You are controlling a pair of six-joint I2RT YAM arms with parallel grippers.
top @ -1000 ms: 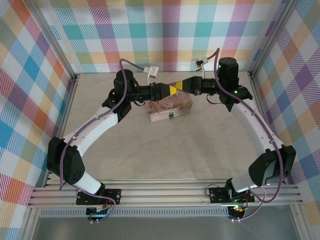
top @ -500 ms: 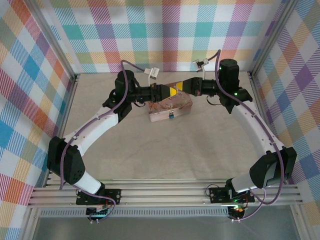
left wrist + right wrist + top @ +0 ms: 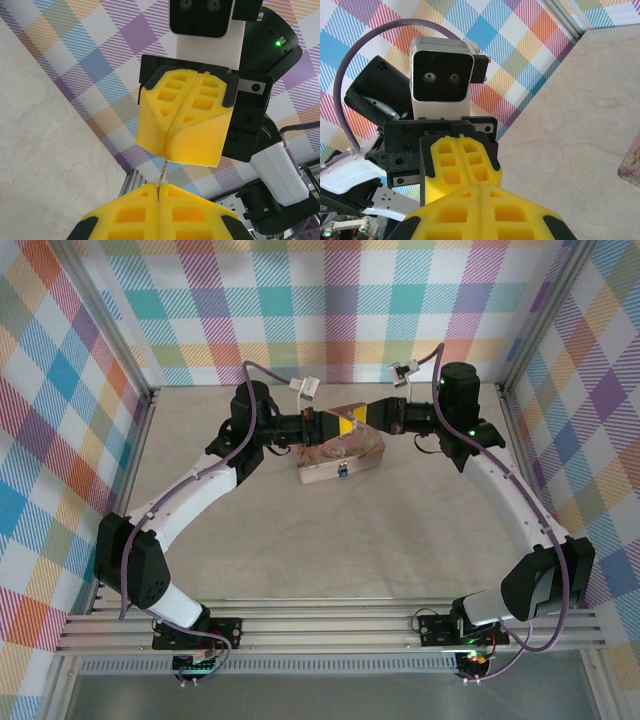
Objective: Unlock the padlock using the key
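Key [image 3: 161, 172], a light, stiff, slippery sliver, bridges the pressed-together left gripper [image 3: 158, 189] and right gripper [image 3: 165, 155], each pinching one end, above the tin [image 3: 362, 447] near the worktop's [image 3: 400, 530] far edge; judge: grip the bow, blade free for padlock [image 3: 342, 471].

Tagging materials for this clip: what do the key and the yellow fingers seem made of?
The key: thin sliver with a dull brassy tint, likely metal, though too small to be sure. The fingers: matte yellow plastic, possibly printed, judging by their moulded rectangular pockets.
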